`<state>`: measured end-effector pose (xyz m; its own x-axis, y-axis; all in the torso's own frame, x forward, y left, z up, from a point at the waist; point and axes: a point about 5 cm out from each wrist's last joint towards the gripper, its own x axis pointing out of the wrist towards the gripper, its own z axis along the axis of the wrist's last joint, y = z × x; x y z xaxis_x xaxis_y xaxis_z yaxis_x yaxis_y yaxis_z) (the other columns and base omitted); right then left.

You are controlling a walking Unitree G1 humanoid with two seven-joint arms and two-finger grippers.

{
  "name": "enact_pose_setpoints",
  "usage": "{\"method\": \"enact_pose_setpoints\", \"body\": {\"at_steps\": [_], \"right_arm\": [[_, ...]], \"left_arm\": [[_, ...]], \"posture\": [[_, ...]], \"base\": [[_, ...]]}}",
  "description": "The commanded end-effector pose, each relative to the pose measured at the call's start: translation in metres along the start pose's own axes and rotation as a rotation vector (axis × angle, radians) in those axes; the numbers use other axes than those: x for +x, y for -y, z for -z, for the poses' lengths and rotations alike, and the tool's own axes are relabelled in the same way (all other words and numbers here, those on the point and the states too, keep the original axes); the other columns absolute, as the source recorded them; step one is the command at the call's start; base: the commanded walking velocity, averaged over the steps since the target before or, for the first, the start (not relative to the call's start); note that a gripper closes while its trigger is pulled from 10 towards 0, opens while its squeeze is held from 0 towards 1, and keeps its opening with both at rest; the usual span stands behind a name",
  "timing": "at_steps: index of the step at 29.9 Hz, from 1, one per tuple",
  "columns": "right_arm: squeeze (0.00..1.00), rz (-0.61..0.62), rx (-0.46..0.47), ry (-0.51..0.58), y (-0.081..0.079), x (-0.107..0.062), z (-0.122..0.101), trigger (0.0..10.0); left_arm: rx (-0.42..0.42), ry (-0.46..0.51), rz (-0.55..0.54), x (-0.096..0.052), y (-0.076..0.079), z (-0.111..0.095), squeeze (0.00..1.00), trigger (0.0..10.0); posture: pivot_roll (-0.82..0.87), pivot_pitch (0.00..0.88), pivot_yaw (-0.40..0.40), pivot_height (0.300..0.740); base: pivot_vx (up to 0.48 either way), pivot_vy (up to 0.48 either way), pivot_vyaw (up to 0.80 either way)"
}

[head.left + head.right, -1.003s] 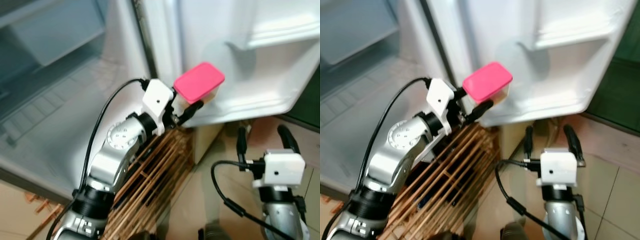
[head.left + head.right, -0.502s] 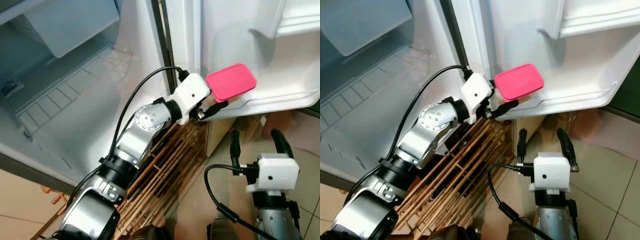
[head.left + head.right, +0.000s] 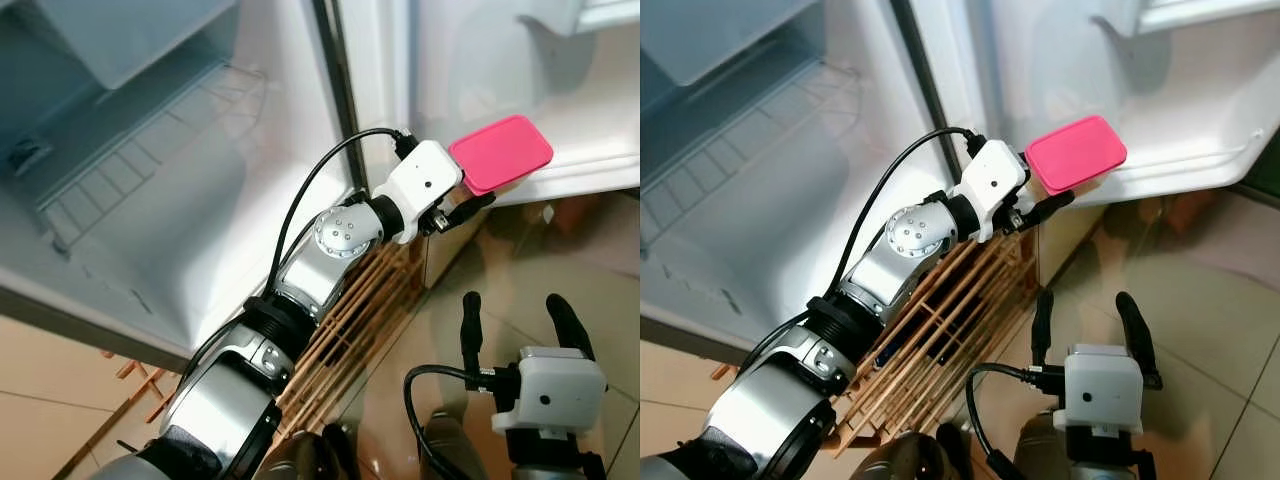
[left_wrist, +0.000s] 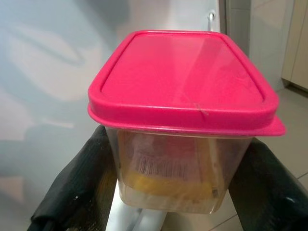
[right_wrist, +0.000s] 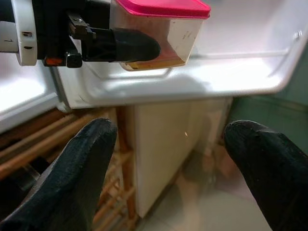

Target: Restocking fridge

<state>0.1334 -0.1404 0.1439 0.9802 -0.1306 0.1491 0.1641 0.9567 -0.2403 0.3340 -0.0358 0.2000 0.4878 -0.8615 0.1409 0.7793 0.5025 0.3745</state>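
One container (image 3: 500,153) has been carried by left gripper (image 3: 462,203) nearer door shelf (image 3: 590,165).

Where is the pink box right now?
The pink-lidded box is in the left gripper, held at the bottom edge of the open fridge door.

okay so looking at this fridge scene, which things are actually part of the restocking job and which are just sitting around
Part of the job:
pink-lidded container, held in the left tool
open fridge door
fridge interior

Just about:
wooden rack on the floor
right tool, open, holding nothing
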Motion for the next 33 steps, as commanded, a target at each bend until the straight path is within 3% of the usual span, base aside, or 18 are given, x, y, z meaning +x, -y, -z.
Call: {"method": "enact_pose_setpoints", "body": {"at_steps": [1,7,16,21,27,33], "right_arm": [[0.0,0.007,0.015,0.01,-0.003,-0.002,-0.007,10.0],[0.0,0.012,0.013,0.004,-0.004,-0.004,-0.008,10.0],[0.0,0.021,0.003,-0.001,-0.003,-0.006,-0.008,10.0],[0.0,0.017,0.0,-0.002,-0.004,-0.006,-0.007,10.0],[0.0,0.015,-0.004,-0.001,-0.003,-0.006,-0.006,10.0],[0.0,0.013,-0.008,-0.003,-0.004,-0.006,-0.006,10.0]], "left_arm": [[0.039,0.032,-0.015,0.004,-0.004,-0.007,0.0,10.0],[0.101,0.071,-0.071,0.013,-0.011,-0.018,0.0,10.0],[0.098,0.175,-0.072,0.017,-0.024,-0.043,0.0,10.0],[0.118,0.14,-0.097,0.016,-0.03,-0.036,0.0,10.0],[0.336,0.132,-0.115,0.009,-0.028,-0.026,0.0,10.0],[0.381,0.094,-0.127,0.007,-0.025,-0.017,0.0,10.0]], "posture": [[-0.36,0.261,0.27,0.725],[-0.38,0.263,0.274,0.725],[-0.38,0.258,0.278,0.725],[-0.38,0.25,0.276,0.725],[-0.39,0.243,0.271,0.725],[-0.39,0.248,0.267,0.725]], "base": [[0.0,0.0,0.0],[0.0,0.0,0.0],[0.0,0.0,0.0],[0.0,0.0,0.0],[0.0,0.0,0.0],[0.0,0.0,0.0]]}}
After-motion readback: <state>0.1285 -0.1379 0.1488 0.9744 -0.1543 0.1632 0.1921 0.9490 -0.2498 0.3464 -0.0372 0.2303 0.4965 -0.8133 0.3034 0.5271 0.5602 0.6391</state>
